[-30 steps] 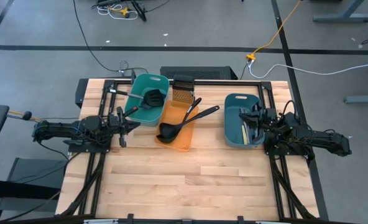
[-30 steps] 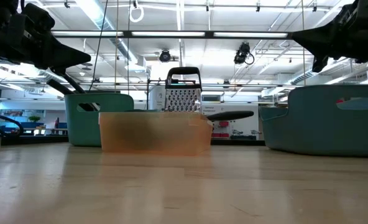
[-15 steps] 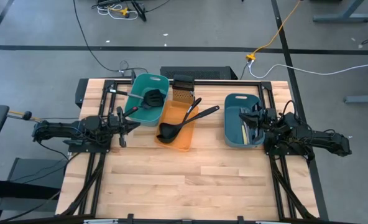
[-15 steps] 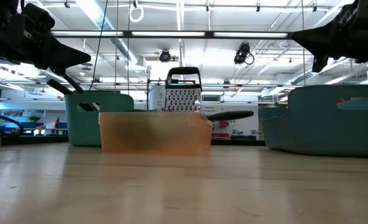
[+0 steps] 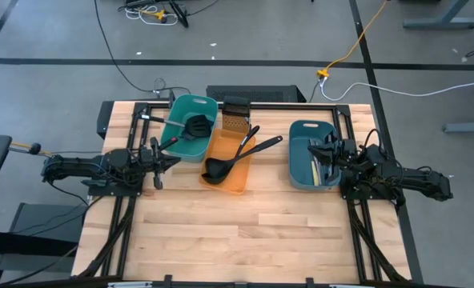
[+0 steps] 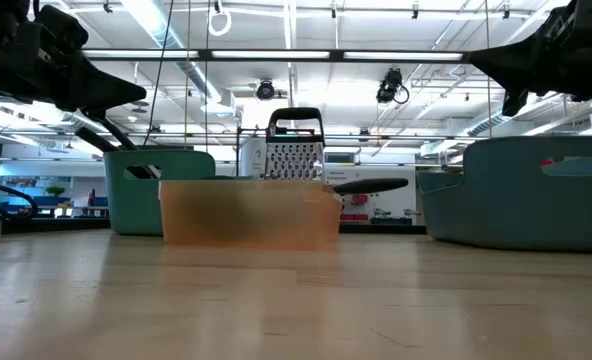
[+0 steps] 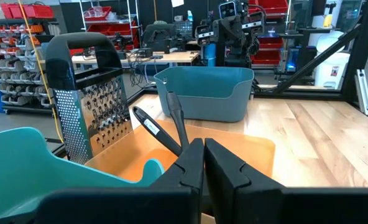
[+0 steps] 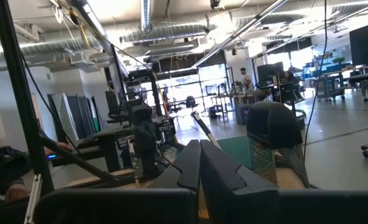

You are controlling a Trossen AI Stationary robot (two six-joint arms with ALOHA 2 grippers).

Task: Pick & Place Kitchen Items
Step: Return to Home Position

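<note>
A black slotted spatula [image 5: 194, 126] lies in the teal tub [image 5: 178, 140]. Two black ladles [image 5: 218, 168] rest in the orange tub [image 5: 235, 180], their handles [image 7: 165, 132] sloping out over its right rim. Knives, one with a cream handle [image 5: 315, 169], lie in the blue tub [image 5: 299, 172] at the right. My left gripper [image 5: 171, 161] hangs level and shut near the table's left edge, beside the teal tub, with nothing in it [image 7: 204, 155]. My right gripper [image 5: 319, 149] is shut and bare [image 8: 200, 158], hovering over the blue tub.
A metal box grater [image 5: 235, 119] with a black handle stands upright at the far edge, behind the orange tub. The near half of the wooden table [image 5: 245, 232] is bare. A black frame [image 5: 357, 232] runs along the table's sides.
</note>
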